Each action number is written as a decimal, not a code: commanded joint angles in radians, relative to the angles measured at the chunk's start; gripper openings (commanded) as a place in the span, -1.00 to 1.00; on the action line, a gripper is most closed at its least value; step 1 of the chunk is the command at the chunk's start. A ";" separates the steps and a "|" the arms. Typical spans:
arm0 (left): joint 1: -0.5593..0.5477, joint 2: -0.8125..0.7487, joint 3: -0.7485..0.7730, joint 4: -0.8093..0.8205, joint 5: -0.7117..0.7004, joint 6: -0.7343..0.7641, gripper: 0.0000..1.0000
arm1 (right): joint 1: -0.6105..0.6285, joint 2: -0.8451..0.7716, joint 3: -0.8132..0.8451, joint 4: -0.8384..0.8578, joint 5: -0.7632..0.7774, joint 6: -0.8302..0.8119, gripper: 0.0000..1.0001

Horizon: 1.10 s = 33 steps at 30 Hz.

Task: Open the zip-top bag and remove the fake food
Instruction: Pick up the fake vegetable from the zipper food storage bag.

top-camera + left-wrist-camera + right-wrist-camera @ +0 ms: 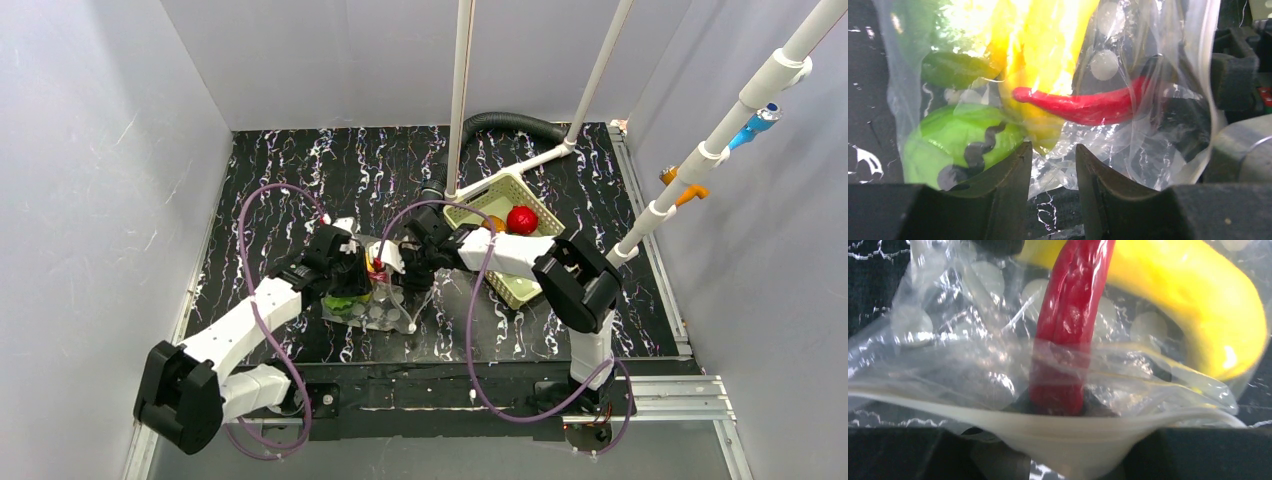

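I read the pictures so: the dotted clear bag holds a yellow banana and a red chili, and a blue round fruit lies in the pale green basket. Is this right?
Not quite. The round fruit in the pale green basket is red, not blue; the top external view shows it. The rest holds: the dotted clear bag holds a yellow banana and a red chili.

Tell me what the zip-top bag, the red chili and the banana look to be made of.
Zip-top bag: thin clear plastic film, glossy. It creases, glints and shows its contents through it, and it carries white printed dots. Red chili: probably hard moulded plastic with a glossy finish, going by its smooth skin and sharp highlights. Banana: likely the same, with a uniform yellow colour and a bright sheen.
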State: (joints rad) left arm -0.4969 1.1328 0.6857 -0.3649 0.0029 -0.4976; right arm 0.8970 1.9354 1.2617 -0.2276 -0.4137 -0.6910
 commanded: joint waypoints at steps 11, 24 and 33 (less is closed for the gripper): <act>0.036 -0.270 0.089 -0.175 -0.045 0.176 0.24 | -0.006 -0.195 -0.045 -0.282 0.123 -0.133 -0.97; 0.038 -0.417 0.049 -0.185 -0.073 0.379 0.92 | -0.050 -0.276 -0.047 -0.388 0.186 -0.147 -0.97; 0.038 -0.449 0.040 -0.164 -0.083 0.390 0.96 | -0.092 -0.345 -0.096 -0.424 0.200 -0.169 -0.97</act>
State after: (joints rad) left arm -0.4656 0.6907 0.7338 -0.5392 -0.0635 -0.1287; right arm 0.8261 1.6417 1.1790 -0.6083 -0.2184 -0.8238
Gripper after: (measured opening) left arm 0.981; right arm 0.409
